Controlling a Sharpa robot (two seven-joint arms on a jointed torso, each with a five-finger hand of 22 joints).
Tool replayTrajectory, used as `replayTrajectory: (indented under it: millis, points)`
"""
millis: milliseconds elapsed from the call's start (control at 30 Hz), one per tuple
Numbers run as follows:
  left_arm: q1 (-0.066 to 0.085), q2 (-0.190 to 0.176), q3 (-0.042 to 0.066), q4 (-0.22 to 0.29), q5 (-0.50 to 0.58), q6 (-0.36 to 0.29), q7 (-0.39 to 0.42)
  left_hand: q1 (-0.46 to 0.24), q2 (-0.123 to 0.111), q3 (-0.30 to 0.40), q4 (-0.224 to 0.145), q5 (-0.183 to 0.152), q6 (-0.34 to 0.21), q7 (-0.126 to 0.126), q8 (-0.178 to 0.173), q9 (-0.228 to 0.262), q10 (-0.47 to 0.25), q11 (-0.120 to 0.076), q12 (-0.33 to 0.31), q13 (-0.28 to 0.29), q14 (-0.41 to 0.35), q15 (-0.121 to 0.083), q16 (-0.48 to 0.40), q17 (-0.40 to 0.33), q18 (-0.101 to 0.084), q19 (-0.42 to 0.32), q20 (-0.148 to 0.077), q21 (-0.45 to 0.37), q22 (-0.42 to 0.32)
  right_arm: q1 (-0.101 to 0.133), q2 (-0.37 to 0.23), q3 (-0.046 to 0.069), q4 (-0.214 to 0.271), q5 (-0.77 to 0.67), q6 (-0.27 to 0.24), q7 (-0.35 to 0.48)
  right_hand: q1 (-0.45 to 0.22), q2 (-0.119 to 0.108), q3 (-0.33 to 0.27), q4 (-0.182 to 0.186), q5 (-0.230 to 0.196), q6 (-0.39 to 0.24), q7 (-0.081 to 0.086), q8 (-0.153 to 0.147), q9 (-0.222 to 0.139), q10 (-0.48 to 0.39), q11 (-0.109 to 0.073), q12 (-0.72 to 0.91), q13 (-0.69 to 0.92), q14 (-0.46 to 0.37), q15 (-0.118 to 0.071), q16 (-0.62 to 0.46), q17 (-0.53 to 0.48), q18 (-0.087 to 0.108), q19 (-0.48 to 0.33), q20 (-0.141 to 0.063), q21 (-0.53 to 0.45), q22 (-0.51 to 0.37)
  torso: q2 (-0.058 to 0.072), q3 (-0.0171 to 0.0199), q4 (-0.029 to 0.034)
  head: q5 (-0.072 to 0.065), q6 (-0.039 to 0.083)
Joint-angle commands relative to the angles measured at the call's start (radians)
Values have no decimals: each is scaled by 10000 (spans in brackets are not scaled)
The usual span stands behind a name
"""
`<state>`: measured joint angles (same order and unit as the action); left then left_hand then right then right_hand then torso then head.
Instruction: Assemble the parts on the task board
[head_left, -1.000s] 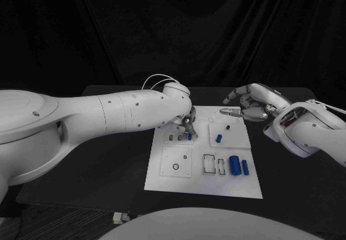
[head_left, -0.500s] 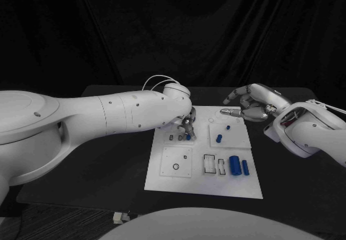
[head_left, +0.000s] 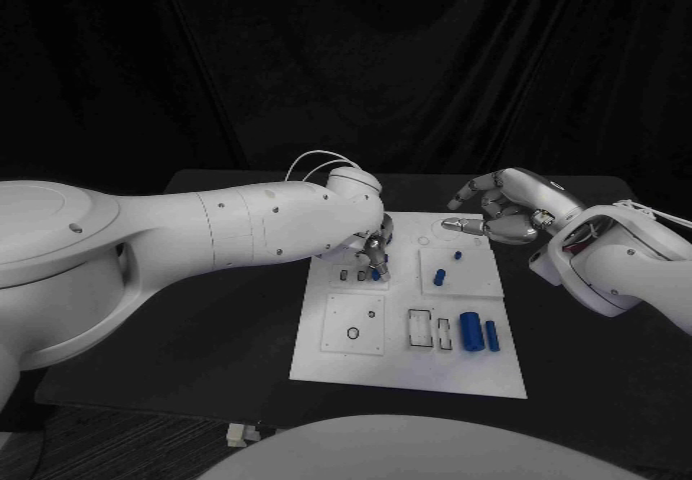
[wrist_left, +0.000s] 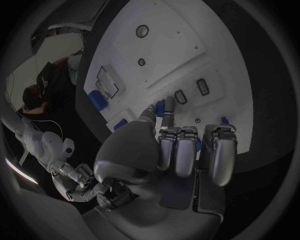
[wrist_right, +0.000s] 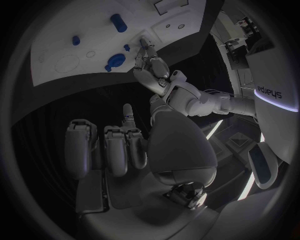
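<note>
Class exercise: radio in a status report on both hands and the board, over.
Left hand pinching small blue part at white task board. Right hand empty, fingers curled, hovering at board's far edge. Nothing in the way.

The left arm (head_left: 216, 235) reaches in low, and the left hand (head_left: 372, 243) points down with its fingers (wrist_left: 164, 109) pinched together, maybe on something small and blue. The right arm (head_left: 620, 265) is bent. The right hand (head_left: 505, 210) hangs in the air with its fingers (wrist_right: 106, 147) curled in, holding nothing.
</note>
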<state>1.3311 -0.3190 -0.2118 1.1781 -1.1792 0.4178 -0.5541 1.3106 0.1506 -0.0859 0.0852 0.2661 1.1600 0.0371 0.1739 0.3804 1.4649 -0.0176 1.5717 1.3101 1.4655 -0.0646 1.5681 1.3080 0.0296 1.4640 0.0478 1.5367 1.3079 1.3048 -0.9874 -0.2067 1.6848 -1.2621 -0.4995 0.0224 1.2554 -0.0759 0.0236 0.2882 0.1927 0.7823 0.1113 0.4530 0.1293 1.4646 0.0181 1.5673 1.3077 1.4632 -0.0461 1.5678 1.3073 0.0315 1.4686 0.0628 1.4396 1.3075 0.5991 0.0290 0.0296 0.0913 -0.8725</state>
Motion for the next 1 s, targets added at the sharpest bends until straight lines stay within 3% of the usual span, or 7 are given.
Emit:
replayTrajectory:
  millis: [33, 333, 633, 1000]
  points:
    - [-29, -57, 2, 96, 50, -348, 34, 105, -11, 154, -65, 51, 89, -40, 14, 51, 1059, -121, -9, 2607, 1053, -102, 27, 2628, -109, 520, -78, -45, 1959, -28, -11, 5, 8, -105, 50, -193, 129, -15, 33, -46, 59, 75, -25, -24, -11, 1061, 79, 35, 2631, 1076, 72, 30, 2635, 54, 280, 75, -58, 2143, -3, 4, -2, 9, -2]
    - [-7, -590, 4, 605, 51, -831, -183, 29, -65, 234, -65, 52, 104, -42, 14, 92, 1059, -134, -9, 2607, 1053, -119, 27, 2628, -104, 508, -92, -57, 1942, -43, -66, 5, 9, -118, 61, -229, 148, -13, 34, -46, 58, 79, -24, -25, -14, 1061, 83, 35, 2631, 1076, 74, 30, 2635, 66, 256, 77, -102, 2128, 1, -1, -4, 3, -2]
    - [163, -1417, 5, 1421, 90, -1251, -439, -206, -151, 439, 19, 56, 89, -40, -25, 170, 1059, -160, -9, 2607, 1053, -148, 27, 2628, -119, 558, -123, -31, 1999, -148, -43, 5, -66, -120, 107, -262, 180, 0, 38, -42, 58, 80, -20, -32, -20, 1061, 90, 35, 2631, 1076, 78, 30, 2635, 74, 240, 80, -133, 2117, -12, 3, -2, 87, -2]
    - [229, -1694, 2, 1496, 1924, -1187, -1030, -395, -221, 692, 118, 97, 19, -16, -98, 237, 1059, -168, -9, 2607, 1053, -169, 27, 2628, -123, 574, -151, -28, 2016, -236, 1, 5, -114, -120, 201, -302, 211, 16, 42, -38, 58, 76, -14, -42, -29, 1061, 93, 35, 2631, 1076, 82, 30, 2635, 87, 211, 84, -185, 2098, -65, 21, 3, 134, -2]
